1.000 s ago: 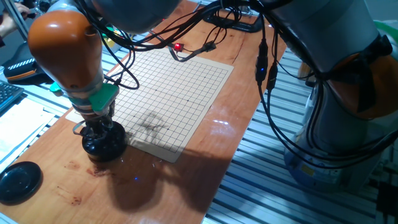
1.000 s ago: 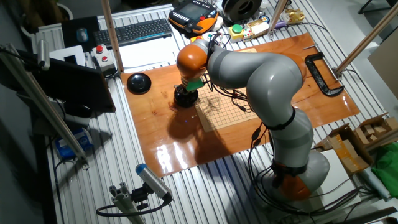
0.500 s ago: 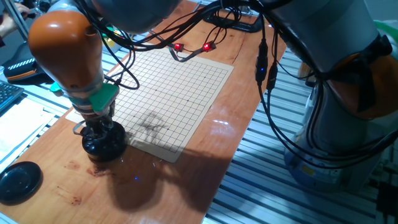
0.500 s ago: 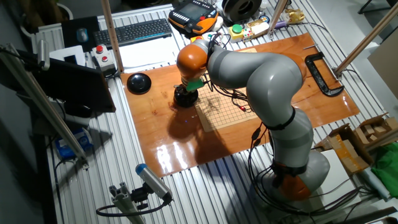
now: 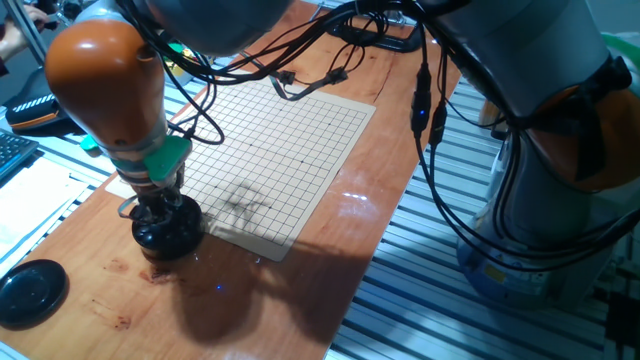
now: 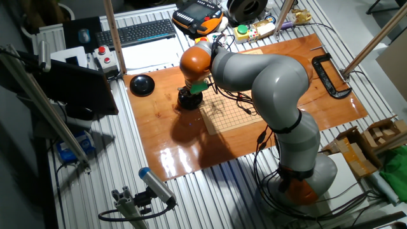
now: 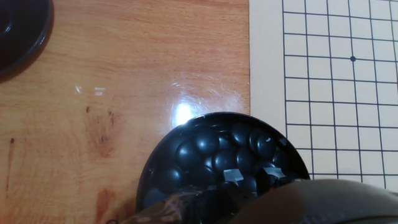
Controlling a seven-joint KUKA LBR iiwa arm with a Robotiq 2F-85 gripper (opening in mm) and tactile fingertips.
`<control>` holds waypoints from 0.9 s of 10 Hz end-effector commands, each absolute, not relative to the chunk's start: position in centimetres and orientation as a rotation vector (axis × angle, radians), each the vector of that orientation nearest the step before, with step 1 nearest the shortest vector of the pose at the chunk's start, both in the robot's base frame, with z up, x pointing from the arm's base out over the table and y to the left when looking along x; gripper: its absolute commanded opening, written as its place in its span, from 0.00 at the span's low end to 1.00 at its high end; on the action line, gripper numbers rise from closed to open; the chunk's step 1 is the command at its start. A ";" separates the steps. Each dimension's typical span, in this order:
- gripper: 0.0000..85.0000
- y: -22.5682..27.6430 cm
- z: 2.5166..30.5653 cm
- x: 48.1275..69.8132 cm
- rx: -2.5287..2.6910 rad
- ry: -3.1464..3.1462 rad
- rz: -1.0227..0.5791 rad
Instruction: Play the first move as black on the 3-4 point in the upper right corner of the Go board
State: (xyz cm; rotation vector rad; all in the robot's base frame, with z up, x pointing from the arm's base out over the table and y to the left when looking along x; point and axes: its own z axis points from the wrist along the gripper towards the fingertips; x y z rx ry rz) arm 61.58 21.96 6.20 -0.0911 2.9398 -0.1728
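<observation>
Black stones (image 7: 217, 155) are all piled in the bowl (image 5: 168, 228), and that's exactly where the gripper (image 5: 160, 205) is parked, pushed straight down into the bowl at the near-left corner of the board (image 5: 275, 150). No single stone can be picked out as the one being taken: in the hand view the heap is seen glossy and packed, right below the camera, with the bottom of the frame blocked by something blurry. Whether the fingers are spread or pinched on a stone can't be told; they're buried in the bowl in both fixed views and not resolved in the hand view.

The relation that matters for the next move: the stones are directly under the fingers, while the board lies off to one side, to the right in the hand view, with the bowl right up against the board edge. No stones are seen on the grid so far. A star dot (image 7: 352, 59) is visible near that corner, but which corner counts as upper right can't be settled from these views, so the 3-4 point isn't pinned down here. It's probably well apart from the bowl. The lid (image 5: 30, 290) is sitting alone, left of the bowl.
</observation>
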 end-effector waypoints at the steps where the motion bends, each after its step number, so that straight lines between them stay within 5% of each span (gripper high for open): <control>1: 0.32 22.0 6.2 61.6 -0.092 2.938 -0.174; 9: 0.31 22.0 6.0 61.6 -0.097 2.932 -0.176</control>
